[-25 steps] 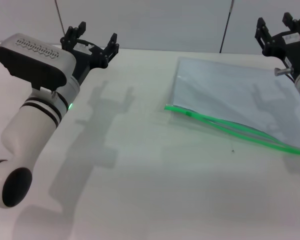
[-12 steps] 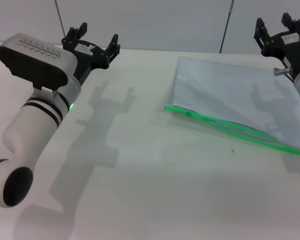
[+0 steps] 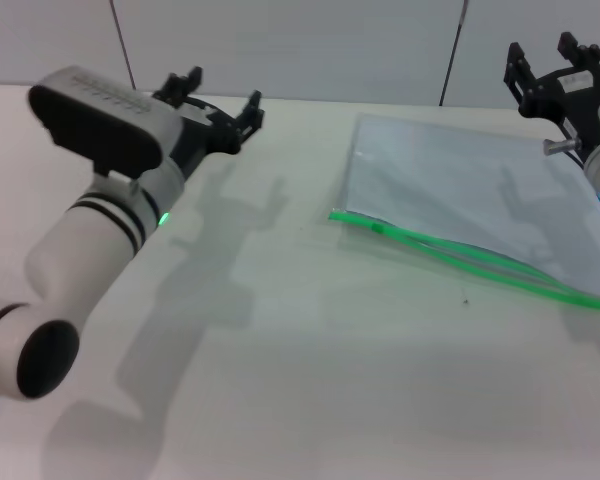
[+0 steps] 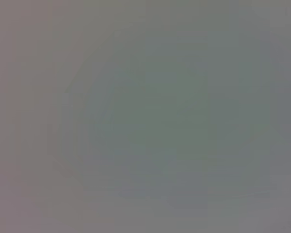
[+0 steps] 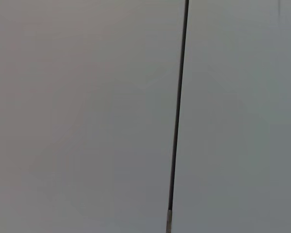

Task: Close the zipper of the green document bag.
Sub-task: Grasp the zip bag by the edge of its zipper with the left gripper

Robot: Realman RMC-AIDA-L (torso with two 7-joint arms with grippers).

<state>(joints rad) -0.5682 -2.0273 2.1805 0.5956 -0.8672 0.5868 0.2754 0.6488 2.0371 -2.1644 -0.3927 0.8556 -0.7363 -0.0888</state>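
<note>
While both of my arms are hanging up off the table (image 3: 280, 380), nothing is touching the bag yet. My left gripper (image 3: 223, 108) is sitting in the upper left of the frame with its fingers spread apart and nothing between them. My right gripper (image 3: 563, 72) is waiting in the upper right corner, fingers apart too, above the far corner of the bag.

Lying flat on the right side of the frame is the green document bag (image 3: 460, 195), with its far edge near the wall. I am thinking it is light, thin and floppy, and slippery, so it could slide if I push on it. The zipper (image 3: 460, 262) is running along the bag's near edge. It is stretching from the middle of the frame down toward the lower right edge, and that slant is its long way.

Two green lines are showing with a gap between them, so I am guessing it is open. I cannot make out the little slider. I am thinking one gripper should be pinning the bag down near the zipper's left end while the other is pinching the green strip.
</note>
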